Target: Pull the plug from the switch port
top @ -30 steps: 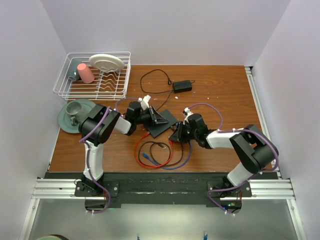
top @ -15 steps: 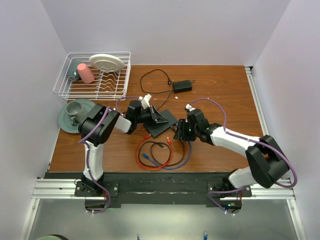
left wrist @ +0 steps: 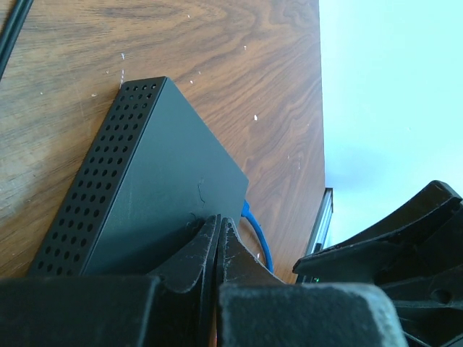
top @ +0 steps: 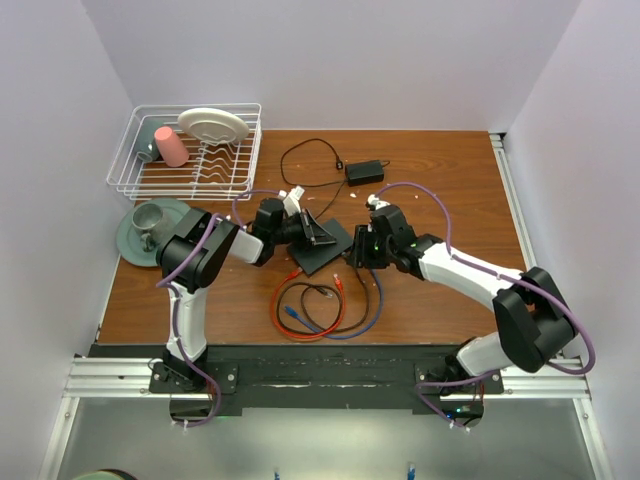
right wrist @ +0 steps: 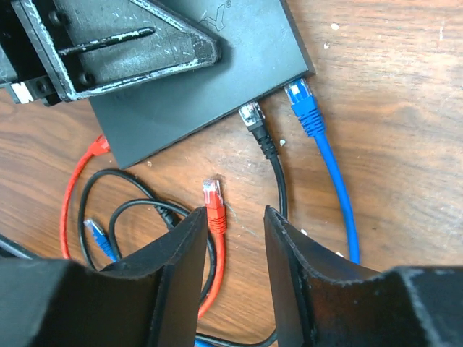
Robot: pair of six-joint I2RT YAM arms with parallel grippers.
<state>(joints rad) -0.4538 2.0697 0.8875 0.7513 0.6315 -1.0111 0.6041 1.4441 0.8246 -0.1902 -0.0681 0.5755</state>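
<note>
Standing just short of the socket edge, right gripper (right wrist: pixel 234 217) has jaws parted a moderate way and empty; a loose red plug (right wrist: pixel 213 204) lies on the table (top: pixel 450 180) between its fingertips and the switch (right wrist: pixel 195 101). Black plug (right wrist: pixel 253 116) and blue plug (right wrist: pixel 299 95) sit side by side in that edge, and a red cable (right wrist: pixel 94 148) meets its other end. Left gripper (left wrist: pixel 218 220), fingers pressed together, bears on the switch top at mid-table; coiled cables (top: pixel 310 305) lie nearer the bases, power brick (top: pixel 365 172) and dish rack (top: pixel 185 150) farther back.
</note>
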